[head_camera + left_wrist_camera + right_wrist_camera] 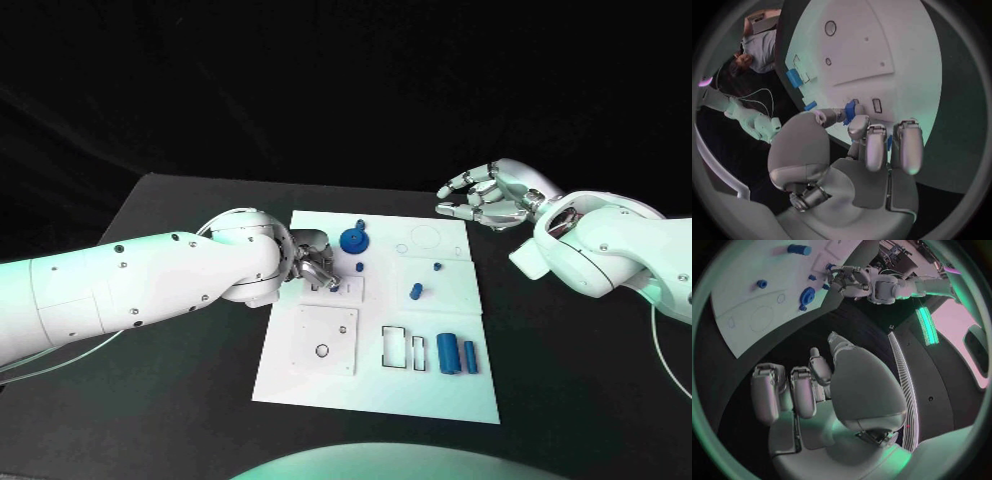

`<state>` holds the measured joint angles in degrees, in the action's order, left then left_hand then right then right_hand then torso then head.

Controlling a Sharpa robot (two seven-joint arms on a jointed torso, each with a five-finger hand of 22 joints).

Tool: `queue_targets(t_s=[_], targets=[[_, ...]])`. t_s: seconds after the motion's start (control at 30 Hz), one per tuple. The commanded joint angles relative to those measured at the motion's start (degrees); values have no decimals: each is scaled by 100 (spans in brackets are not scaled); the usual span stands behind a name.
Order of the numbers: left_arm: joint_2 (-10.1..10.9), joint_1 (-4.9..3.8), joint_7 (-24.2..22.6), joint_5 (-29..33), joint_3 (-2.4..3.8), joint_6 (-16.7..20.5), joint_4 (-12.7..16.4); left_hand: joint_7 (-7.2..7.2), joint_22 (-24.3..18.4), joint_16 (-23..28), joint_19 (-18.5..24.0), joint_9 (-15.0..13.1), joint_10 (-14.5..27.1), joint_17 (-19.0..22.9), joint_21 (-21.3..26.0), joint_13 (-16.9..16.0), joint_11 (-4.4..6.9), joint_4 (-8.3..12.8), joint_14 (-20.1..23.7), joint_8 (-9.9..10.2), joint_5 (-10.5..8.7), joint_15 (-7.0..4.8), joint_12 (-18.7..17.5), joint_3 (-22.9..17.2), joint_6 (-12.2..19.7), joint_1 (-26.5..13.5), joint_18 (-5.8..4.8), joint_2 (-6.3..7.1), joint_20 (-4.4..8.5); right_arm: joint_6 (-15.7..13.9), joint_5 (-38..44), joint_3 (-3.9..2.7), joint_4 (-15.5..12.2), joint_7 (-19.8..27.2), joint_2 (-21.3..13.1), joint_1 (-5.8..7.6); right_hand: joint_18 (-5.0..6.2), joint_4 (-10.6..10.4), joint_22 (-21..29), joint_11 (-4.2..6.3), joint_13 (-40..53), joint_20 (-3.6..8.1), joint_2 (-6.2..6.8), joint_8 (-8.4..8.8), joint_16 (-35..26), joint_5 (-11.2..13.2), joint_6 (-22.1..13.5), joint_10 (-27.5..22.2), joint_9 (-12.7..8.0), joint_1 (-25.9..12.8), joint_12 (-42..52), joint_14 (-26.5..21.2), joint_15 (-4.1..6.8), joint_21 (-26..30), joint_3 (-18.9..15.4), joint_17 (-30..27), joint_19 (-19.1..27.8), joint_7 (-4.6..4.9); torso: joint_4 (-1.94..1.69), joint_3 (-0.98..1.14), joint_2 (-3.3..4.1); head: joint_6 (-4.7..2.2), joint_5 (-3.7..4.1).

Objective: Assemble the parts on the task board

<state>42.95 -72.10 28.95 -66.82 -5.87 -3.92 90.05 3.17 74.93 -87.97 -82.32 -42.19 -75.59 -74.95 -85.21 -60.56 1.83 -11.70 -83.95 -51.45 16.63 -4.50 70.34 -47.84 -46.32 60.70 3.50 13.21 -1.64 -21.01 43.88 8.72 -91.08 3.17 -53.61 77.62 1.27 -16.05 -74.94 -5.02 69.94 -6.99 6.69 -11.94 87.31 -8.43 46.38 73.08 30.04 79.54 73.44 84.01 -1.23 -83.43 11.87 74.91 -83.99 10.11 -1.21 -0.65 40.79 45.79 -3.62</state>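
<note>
Black matte worktop [173, 400], carrying flat white rectangular task board [433, 395] at centre. Left white arm [130, 285] entering over board's left edge; right white arm [613, 250] off board's far right corner, above bare worktop.

Left silver hand [315, 265] down on board's upper left area, fingers [876, 147] curled narrow, pinching small blue part [849, 111] between thumb and finger, right beside a small rectangular slot [877, 105].

Right silver hand [488, 197] raised clear of board, fingers [803, 390] loosely curled, apart, holding nothing.

On board, largest to smallest: round blue gear-like disc [353, 241] near top, just beside left hand; 2 blue cylinders [449, 352] lying side by side at lower right, next to outlined rectangular recesses [394, 346]; small blue peg [415, 291] mid-board; tiny blue stud [436, 267] above it. Square white inset plate [325, 340] with small round hole at lower left.
</note>
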Motion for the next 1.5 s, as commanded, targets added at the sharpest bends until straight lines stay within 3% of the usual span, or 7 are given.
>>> queue_targets(t_s=[0.03,0.57,0.9,1.3,1.5], targets=[[3,2,0,-51,1,25,18,-72,425,-22,-52,-252,-49,-1215,-36,-17,-10,1041,-529,-23,31,-38,30,-1004,-70,-16,-104,-67,3,86,63,0,-11,8,-6,-4,67,-28,-1024,-12,3,5,-22,-29,-23,-26,35,-31,6,-16,-25,420,34,31,-6,813,-137,-13,-1,1,0,5,-1],[-6,2,32,-89,0,-354,-12,-92,439,-33,-62,-275,-60,-1230,-41,-10,6,1037,-534,-68,30,-51,41,-985,-101,-51,-107,-86,11,108,65,1,-10,-2,-8,-8,67,-28,-1024,-12,3,5,-22,-29,-23,-26,35,-31,6,-16,-25,420,34,31,-6,813,-137,-13,-1,-1,0,33,-2],[-77,26,34,-146,-5,-409,-61,-108,435,-43,-59,-292,-83,-1244,-38,-35,18,1024,-538,-100,20,-60,69,-956,-114,-84,-106,-100,17,126,70,1,-21,-3,-12,-11,68,-35,-1021,-11,1,5,-30,-35,-28,-27,41,-32,6,-28,-26,417,35,38,-13,804,-134,-15,4,1,-4,37,1],[-9,41,22,-133,-4,-227,9,-124,439,-55,-62,-305,-108,-1262,-38,-67,32,1029,-543,-129,22,-70,100,-949,-129,-89,-106,-122,23,119,72,1,-30,0,-32,-12,69,-37,-1017,-10,4,6,-35,-40,-29,-28,48,-27,7,-35,-23,416,36,43,-17,801,-131,-16,2,-3,1,26,14],[106,42,22,-2,29,-35,128,-132,446,-55,-67,-310,-113,-1261,-41,-67,41,1042,-543,-141,27,-77,105,-959,-133,-80,-108,-135,27,113,72,1,-31,1,-43,-12,69,-37,-1017,-10,4,6,-35,-40,-29,-28,48,-27,7,-35,-23,416,36,43,-17,801,-131,-16,-1,0,2,19,18]])
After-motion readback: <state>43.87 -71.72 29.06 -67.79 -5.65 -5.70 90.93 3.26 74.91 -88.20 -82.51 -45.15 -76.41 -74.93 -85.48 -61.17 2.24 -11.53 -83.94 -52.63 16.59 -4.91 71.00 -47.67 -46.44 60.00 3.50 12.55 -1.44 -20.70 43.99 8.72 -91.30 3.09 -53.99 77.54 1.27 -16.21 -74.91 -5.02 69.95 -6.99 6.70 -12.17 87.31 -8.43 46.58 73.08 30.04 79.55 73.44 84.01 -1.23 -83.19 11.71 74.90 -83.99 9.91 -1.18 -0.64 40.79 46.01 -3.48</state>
